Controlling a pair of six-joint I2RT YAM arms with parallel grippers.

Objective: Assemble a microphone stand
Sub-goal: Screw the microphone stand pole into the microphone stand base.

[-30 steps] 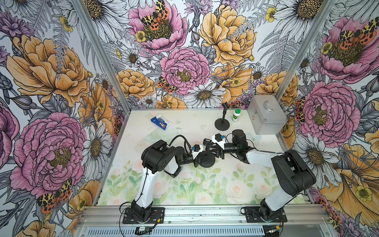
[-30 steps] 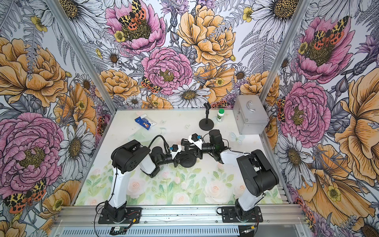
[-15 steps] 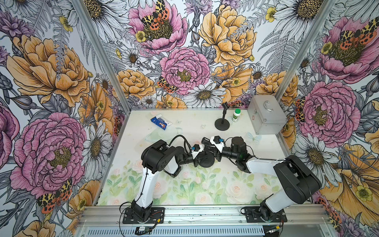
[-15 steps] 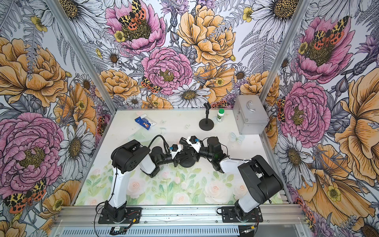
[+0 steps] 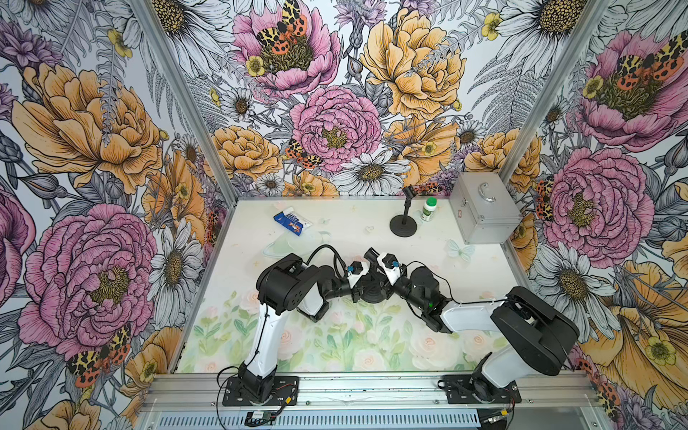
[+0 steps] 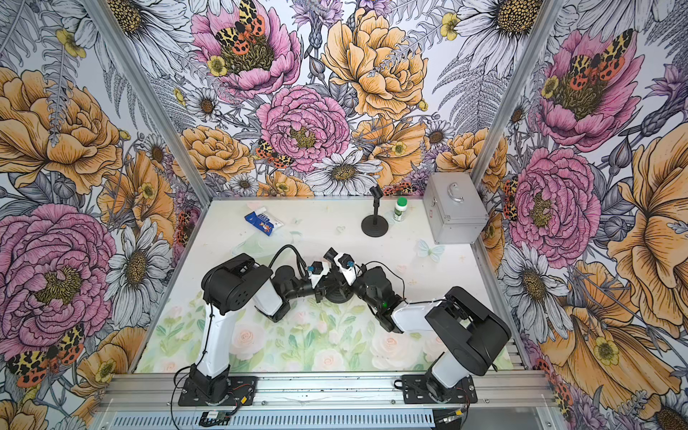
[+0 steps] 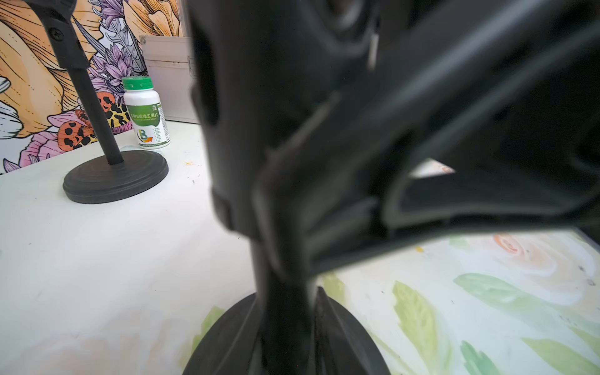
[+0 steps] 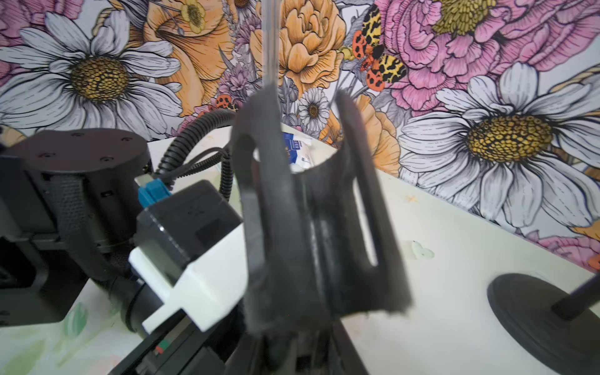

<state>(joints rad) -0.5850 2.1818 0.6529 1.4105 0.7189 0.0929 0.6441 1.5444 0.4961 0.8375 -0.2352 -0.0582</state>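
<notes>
A black round base [image 5: 372, 296] stands at the table's middle with a thin pole [image 7: 285, 308] rising from it. My left gripper [image 5: 362, 289] reaches in from the left and is shut on the pole low down, as the left wrist view shows [image 7: 289, 352]. A black U-shaped microphone clip [image 8: 311, 207] sits atop the pole and shows in both top views [image 5: 369, 254] [image 6: 329, 254]. My right gripper [image 5: 384, 287] comes from the right, its jaws close round the clip's foot [image 8: 292, 347]. Their contact is blurred.
A second, whole microphone stand [image 5: 403, 227] stands at the back right, with a green-capped white bottle [image 5: 429, 208] and a silver case [image 5: 484, 208] beside it. A blue packet [image 5: 292, 222] lies at the back left. The wall is close behind them.
My right arm has swung round and its gripper has turned in place at the clip on the pole. The left arm and the base have stayed put.
</notes>
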